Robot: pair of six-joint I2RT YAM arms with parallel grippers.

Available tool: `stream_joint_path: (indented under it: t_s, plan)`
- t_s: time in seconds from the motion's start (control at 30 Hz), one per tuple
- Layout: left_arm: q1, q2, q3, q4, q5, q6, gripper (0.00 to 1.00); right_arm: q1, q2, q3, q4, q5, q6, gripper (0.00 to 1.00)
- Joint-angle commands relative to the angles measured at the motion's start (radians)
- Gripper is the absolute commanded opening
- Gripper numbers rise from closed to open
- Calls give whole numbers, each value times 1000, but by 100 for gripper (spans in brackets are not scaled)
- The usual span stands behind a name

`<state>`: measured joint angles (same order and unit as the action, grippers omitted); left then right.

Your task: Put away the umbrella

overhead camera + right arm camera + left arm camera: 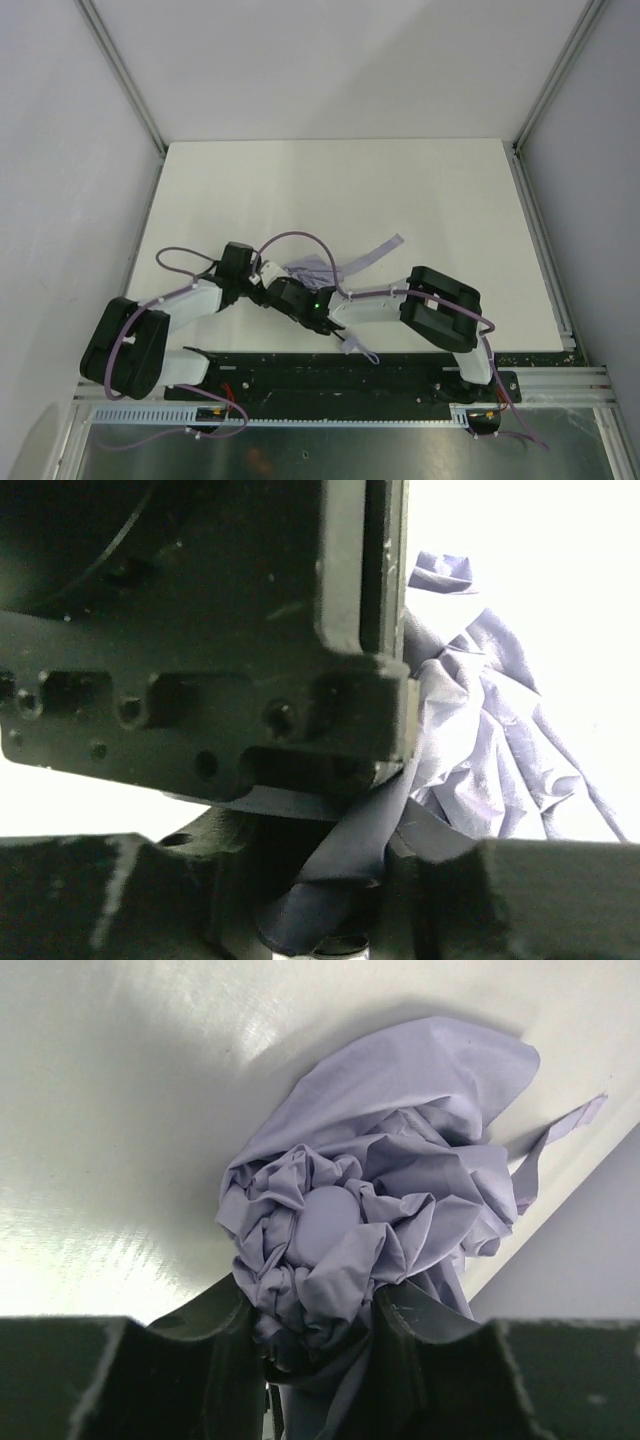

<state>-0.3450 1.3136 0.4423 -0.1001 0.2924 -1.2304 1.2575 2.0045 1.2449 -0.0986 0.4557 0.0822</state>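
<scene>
The umbrella (pixel 322 268) is seen crumpled near the front edge of the white desk (pixel 450 200). It is met from both sides by the left arm (pixel 185 300) and the right arm (pixel 375 305).

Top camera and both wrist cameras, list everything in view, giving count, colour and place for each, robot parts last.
umbrella: one, pale lavender-grey, collapsed and crumpled on the table near its front edge, where the two arms meet.
table: one, white, filling the middle of the top view.
enclosure walls: three, pale grey, behind and on both sides of the table.
cables: several, lavender, looped along the arms.
left arm, right arm: two, white and black, reaching inward from the near edge.
left end effector: one, black, opening around bunched umbrella fabric.
right end effector: one, black, closed on a fabric fold.
</scene>
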Motion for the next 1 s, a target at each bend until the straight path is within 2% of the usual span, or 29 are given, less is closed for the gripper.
stream_joint_path:
  t_s: [0.0, 0.13, 0.2, 0.37, 0.57, 0.8, 0.97]
  plan:
    - [-7, -23, 0, -214, -130, 22, 35, -57, 116, -119, -62, -164, 106, 1]
    - [36, -62, 65, -214, -136, 105, 86, -151, 103, -259, 104, -501, 163, 0]
    - [61, -90, 88, -214, -126, 148, 96, -188, 107, -311, 177, -636, 180, 0]
    - [85, -177, 122, -211, -114, 217, 99, -262, 148, -371, 292, -828, 251, 0]
    - [86, -287, 46, -192, -81, 181, 99, -346, 201, -402, 415, -983, 374, 0]
    - [90, -383, -41, -166, -79, 132, 99, -356, 195, -404, 431, -976, 425, 0]
    - [89, -357, -91, -108, -65, 41, 97, -356, 189, -404, 417, -977, 419, 0]
